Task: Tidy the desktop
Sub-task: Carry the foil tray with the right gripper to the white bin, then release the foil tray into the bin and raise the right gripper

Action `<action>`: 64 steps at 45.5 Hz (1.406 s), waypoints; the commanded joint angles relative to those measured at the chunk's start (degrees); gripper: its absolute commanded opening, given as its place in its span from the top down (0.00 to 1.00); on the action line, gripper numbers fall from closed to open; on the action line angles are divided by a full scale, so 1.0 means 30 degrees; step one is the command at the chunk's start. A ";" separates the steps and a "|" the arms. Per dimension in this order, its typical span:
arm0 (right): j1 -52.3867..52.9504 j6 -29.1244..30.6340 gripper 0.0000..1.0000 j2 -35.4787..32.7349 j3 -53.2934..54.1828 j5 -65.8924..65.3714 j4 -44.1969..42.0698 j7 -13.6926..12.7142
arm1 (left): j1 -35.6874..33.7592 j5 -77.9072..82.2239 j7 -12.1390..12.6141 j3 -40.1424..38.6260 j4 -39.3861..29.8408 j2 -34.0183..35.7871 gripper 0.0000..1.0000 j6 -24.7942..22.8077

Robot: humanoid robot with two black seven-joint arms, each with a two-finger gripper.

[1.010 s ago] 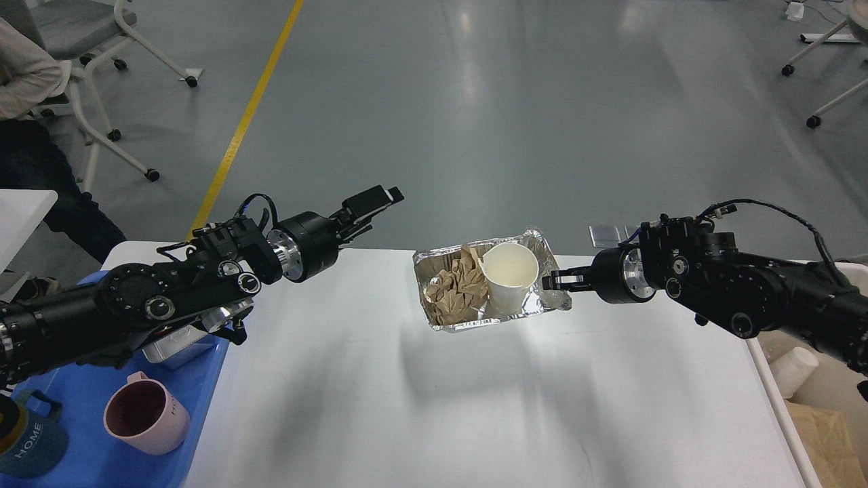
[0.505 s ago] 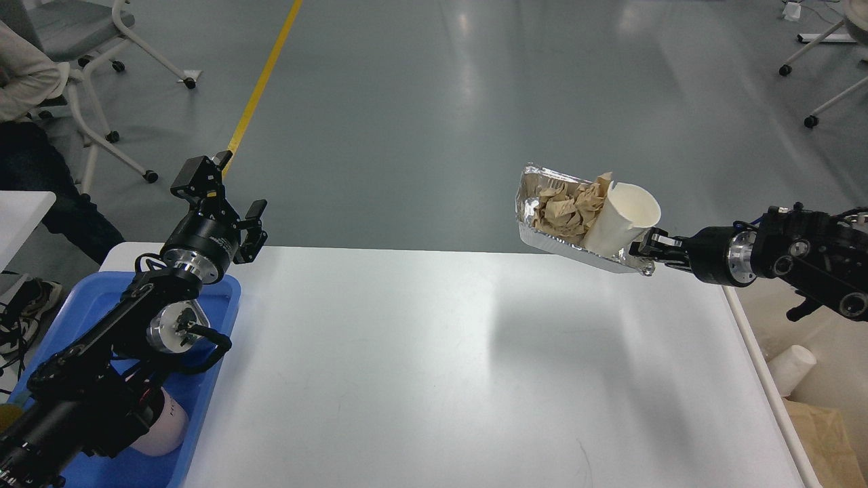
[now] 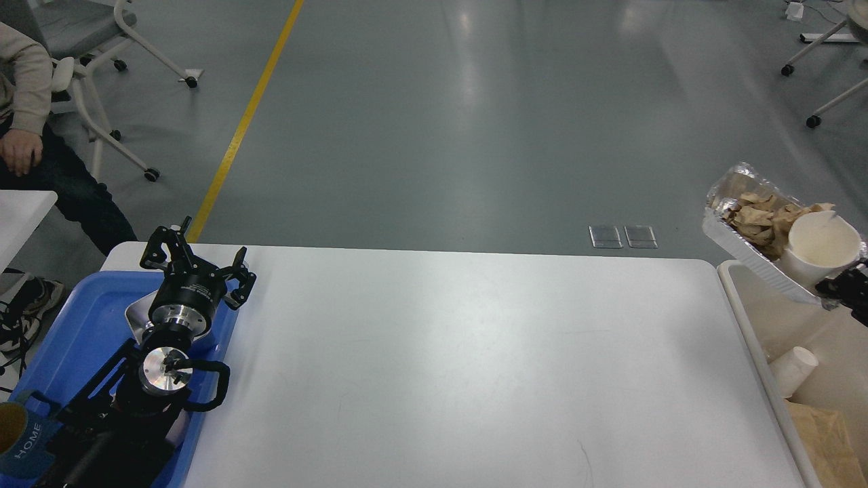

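White desktop (image 3: 447, 366) is lying bare; the right gripper (image 3: 841, 288), clamping a foil tray (image 3: 753, 261), has been carrying it rightward over the cream bin (image 3: 736, 298) since earlier; the left gripper (image 3: 196, 268) is spread above the blue tray (image 3: 74, 325).

Glossy white desktop (image 3: 441, 366) with rounded far corners, filling the near middle, bare across its whole visible top and mirroring pale streaks of ceiling light. Flanked on the left by a blue tray (image 3: 81, 318) overlapping its left edge, on the right by a cream-white bin (image 3: 746, 318) just beside its right edge.
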 commanded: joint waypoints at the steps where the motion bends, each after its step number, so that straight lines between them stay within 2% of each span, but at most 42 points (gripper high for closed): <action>1: -0.0988 -0.0099 1.00 -0.0676 -0.0002 0.1099 -0.0302 -0.0027 | 0.0019 -0.0024 0.0029 -0.0069 0.0305 0.0089 0.04 -0.0412; 19: -0.3392 -0.0128 1.00 -0.0151 -0.0236 0.2477 -0.4284 -0.0232 | -0.0274 -0.0024 -0.0029 0.0106 0.0686 -0.0087 0.04 -0.0589; 20: -0.3479 -0.0128 0.88 -0.0033 -0.0207 0.2565 -0.4606 -0.0261 | -0.0303 -0.0024 -0.0030 0.0136 0.0686 -0.0116 0.04 -0.0560; 21: -0.3567 -0.0099 0.71 0.0113 -0.0207 0.2682 -0.4899 -0.0262 | -0.0361 -0.0024 -0.0030 0.0165 0.0686 -0.0203 0.04 -0.0472; 22: -0.3626 -0.0099 0.47 0.0230 -0.0207 0.2770 -0.5163 -0.0262 | -0.0391 -0.0024 -0.0059 0.0165 0.0686 -0.0262 0.04 -0.0413; 23: -0.3685 -0.0157 0.18 0.0347 -0.0294 0.2858 -0.5514 -0.0291 | -0.0449 -0.0024 -0.0059 0.0194 0.0686 -0.0320 0.04 -0.0384; 24: -0.3772 -0.0187 0.00 0.0494 -0.0294 0.2946 -0.5865 -0.0320 | -0.0508 -0.0024 -0.0088 0.0195 0.0715 -0.0408 0.04 -0.0326; 38: -0.4740 -0.0711 0.00 0.2162 -0.0062 0.3035 -0.8533 -0.0117 | -0.1446 -0.0024 0.0000 0.0019 0.0950 -0.0995 0.04 -0.0618; 44: -0.4331 -0.3931 0.00 0.4155 0.0291 0.3123 -1.0290 0.0002 | -0.1914 0.0093 0.0234 0.0545 0.0921 -0.0761 0.04 -0.0939; 49: -0.3335 -0.5575 0.00 0.5764 0.0320 0.3123 -1.0703 0.0002 | -0.2178 0.0093 0.0234 0.1248 0.0921 -0.0147 0.04 -0.1408; 55: -0.2193 -0.5783 0.00 0.8197 0.0350 0.3181 -1.0732 -0.0173 | -0.2589 -0.0024 0.0468 0.1396 0.0950 0.0266 0.04 -0.1760; 64: 0.0825 -0.6017 0.00 1.1331 0.0613 0.3969 -1.0761 -0.0232 | -0.2442 -0.0024 0.0527 0.1396 0.0833 -0.1021 0.04 -0.1995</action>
